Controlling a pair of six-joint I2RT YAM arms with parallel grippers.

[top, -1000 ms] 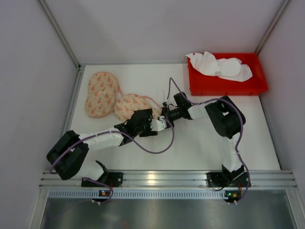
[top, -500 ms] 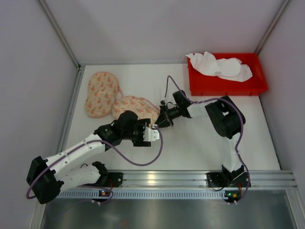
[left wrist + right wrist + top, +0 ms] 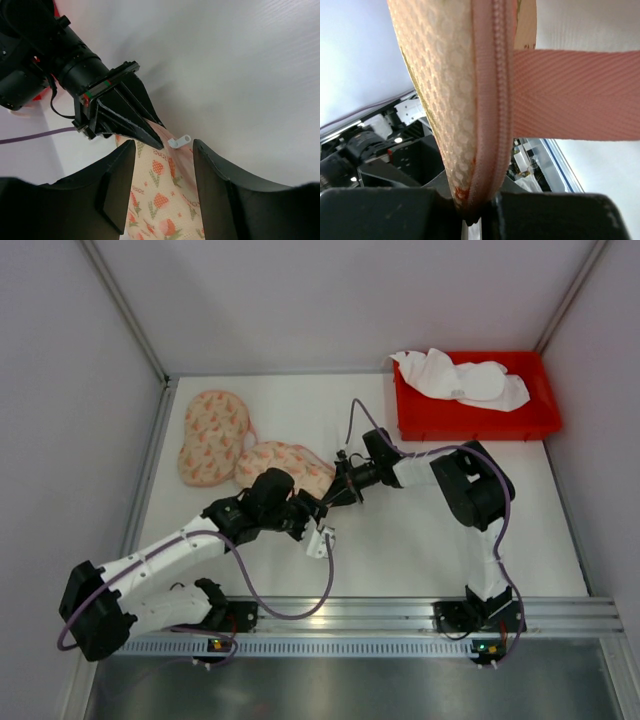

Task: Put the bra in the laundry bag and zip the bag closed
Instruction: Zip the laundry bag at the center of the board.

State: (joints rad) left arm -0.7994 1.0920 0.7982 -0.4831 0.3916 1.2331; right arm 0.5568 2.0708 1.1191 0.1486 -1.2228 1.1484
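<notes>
**Asker:** From above, where does everything stand?

**Me:** The laundry bag (image 3: 212, 435) lies zipped shut on the table (image 3: 420, 540). The white thing heaped in the red bin (image 3: 470, 420) I take to be the bra (image 3: 462, 380); it is well apart from the bag and not yet inside. My right pincer (image 3: 333, 495) is clamped on the bag's near edge, and my left pincer (image 3: 312, 508) sits just beside it.

**Asker:** And your left wrist view?

**Me:** My left fingers (image 3: 117, 190) are spread apart, holding nothing, with patterned fabric between them. The white zipper pull (image 3: 180, 141) lies just beyond their tips, right at the right pincer's nose. If I close carelessly I could pinch mesh instead of the pull, or knock into my other arm.

**Asker:** The right wrist?

**Me:** There the zipper (image 3: 492, 100) runs straight down into my clenched jaws, beside a pink band (image 3: 570, 95). The hold is only on a thin seam. A hard tug from the left could slide it out, or jam fabric in the teeth.
</notes>
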